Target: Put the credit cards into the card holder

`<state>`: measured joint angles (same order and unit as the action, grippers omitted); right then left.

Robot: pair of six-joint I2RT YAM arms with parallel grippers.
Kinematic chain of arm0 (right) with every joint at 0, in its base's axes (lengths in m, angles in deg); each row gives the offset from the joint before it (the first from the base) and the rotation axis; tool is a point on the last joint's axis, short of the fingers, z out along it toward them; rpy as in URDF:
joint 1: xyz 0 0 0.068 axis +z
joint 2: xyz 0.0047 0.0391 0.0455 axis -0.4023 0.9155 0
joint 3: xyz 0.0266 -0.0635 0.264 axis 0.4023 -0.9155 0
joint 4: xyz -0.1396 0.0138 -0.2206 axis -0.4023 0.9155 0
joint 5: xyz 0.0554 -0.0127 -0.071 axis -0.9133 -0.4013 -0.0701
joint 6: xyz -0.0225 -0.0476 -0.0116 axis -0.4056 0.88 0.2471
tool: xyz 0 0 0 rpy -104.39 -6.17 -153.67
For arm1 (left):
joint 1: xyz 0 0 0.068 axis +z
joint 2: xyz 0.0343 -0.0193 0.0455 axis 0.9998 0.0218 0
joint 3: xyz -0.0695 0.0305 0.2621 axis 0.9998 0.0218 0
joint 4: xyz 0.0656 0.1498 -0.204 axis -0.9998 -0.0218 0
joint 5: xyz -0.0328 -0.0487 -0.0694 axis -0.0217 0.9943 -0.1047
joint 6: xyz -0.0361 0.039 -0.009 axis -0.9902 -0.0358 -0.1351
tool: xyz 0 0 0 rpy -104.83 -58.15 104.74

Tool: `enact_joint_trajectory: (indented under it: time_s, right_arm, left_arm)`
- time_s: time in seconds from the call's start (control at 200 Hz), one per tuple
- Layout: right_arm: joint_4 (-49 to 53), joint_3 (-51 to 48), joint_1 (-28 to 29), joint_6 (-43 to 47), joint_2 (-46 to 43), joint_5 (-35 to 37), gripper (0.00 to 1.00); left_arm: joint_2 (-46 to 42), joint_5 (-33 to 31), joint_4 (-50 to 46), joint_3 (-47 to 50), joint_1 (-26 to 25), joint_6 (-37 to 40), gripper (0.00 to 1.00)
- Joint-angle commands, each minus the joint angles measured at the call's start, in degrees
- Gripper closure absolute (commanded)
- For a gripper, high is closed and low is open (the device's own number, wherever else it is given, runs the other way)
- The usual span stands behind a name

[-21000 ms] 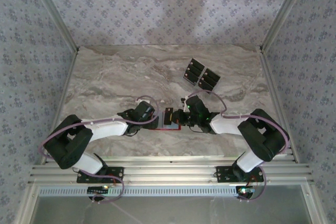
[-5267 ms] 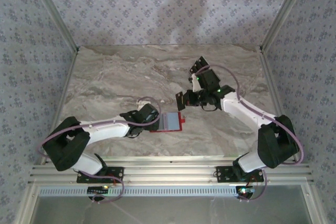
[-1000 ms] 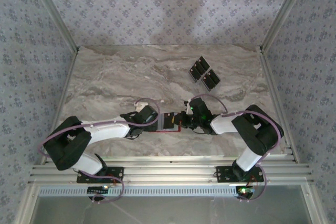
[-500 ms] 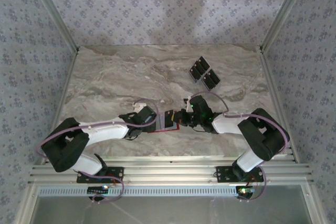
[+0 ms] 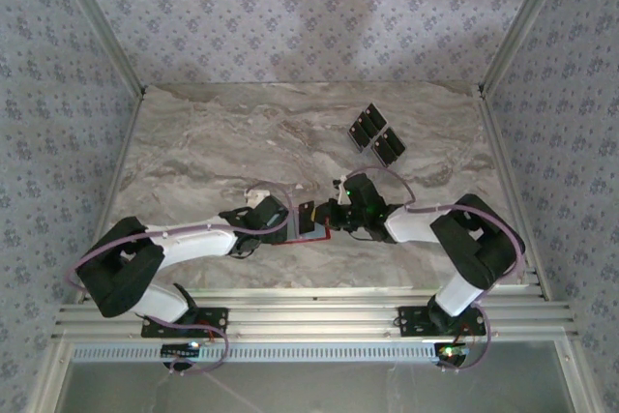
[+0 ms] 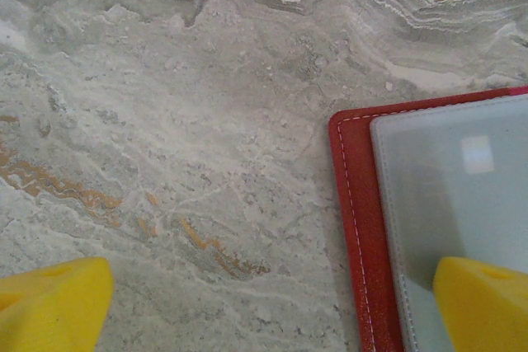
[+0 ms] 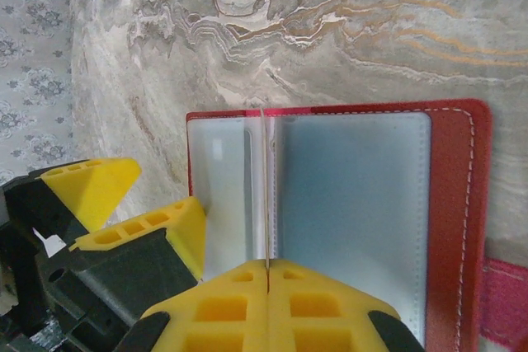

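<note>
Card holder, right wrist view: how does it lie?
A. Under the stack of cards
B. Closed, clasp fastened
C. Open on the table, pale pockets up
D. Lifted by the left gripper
C: the card holder lies open on the table, pale pockets up; the right gripper holds a credit card edge-on over it.

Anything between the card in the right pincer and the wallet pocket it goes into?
Nothing visible. The card, edge-on in the right pincer, is at the pockets of the open wallet; the left pincer rests on the wallet beside its path.
</note>
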<state>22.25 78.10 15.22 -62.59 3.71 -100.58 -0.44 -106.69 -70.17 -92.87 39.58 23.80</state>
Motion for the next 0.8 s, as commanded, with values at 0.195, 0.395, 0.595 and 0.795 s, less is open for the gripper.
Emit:
enact_joint_trajectory:
  time_s: [0.195, 0.395, 0.595, 0.795]
  right_arm:
    - [-2.1, 1.2, 0.7, -0.2, 2.0, -0.8, 1.00]
    - [-2.8, 0.8, 0.5, -0.6, 1.6, -1.1, 1.00]
    - [-1.6, 0.3, -0.2, -0.2, -0.2, -0.4, 1.00]
    - [-1.6, -0.4, -0.8, 0.3, -0.3, -0.4, 1.00]
  left_arm:
    - [1.0, -0.4, -4.2, 1.1, 0.0, 0.0, 0.00]
    - [1.0, -0.5, -4.4, 1.2, 0.0, 0.0, 0.00]
    - [-2.9, -1.6, -7.7, -1.3, 0.0, 1.6, 0.00]
    - [-6.1, -0.9, -10.3, -5.2, 0.0, 3.6, 0.00]
